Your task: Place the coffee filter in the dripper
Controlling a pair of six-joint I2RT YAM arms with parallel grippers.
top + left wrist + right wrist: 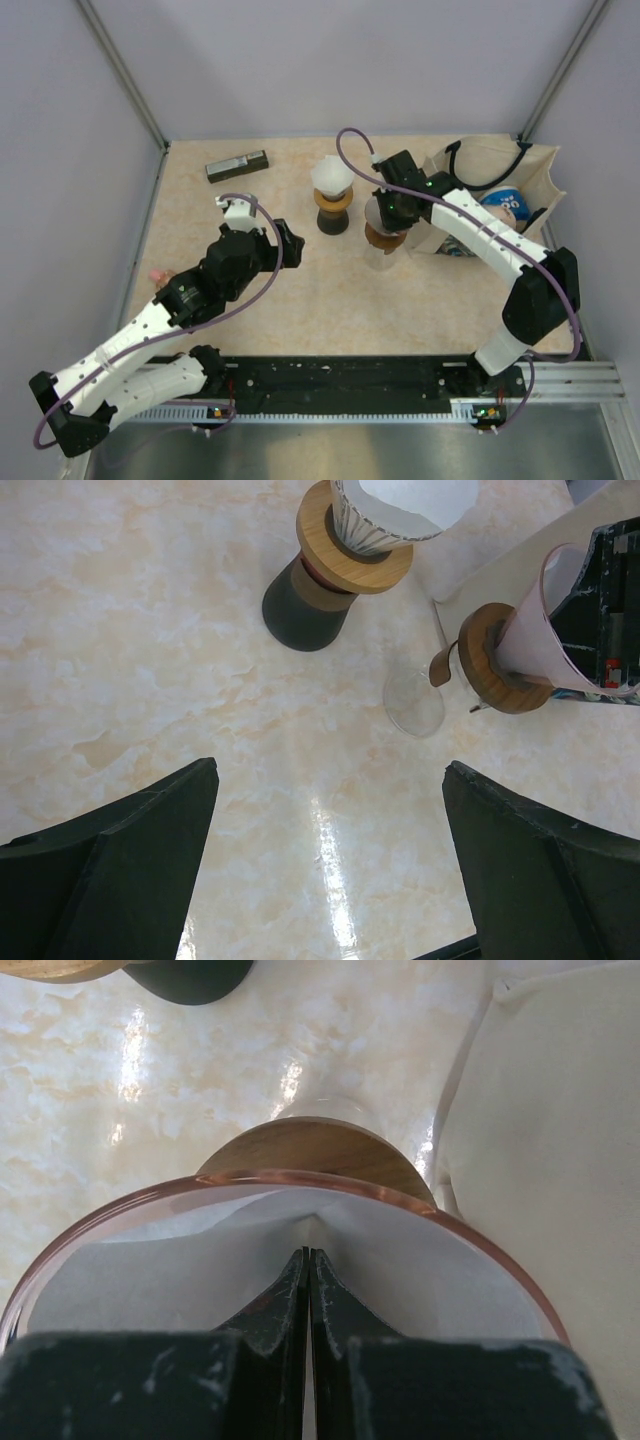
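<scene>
We count two drippers in the upper right of the frame: a white dripper (pixel 362 525) and a pink dripper (pixel 540 630), with one filter (pixel 430 1270) in each. The right pincer (pixel 308 1257) is closed inside the pink one's filter; the left pincer (pixel 330 772) is wide open.

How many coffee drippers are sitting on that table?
2. The dark-based dripper stands mid-table. The pink glass dripper stands just right of it, beside the cloth bag, with a paper filter inside. The bag could hide more.

Table (pixel 340 310): beige marbled top, glossy, light glare. Walls (pixel 350 60): plain pale grey, three sides. Posts (pixel 127 78): metal, at far corners.
</scene>
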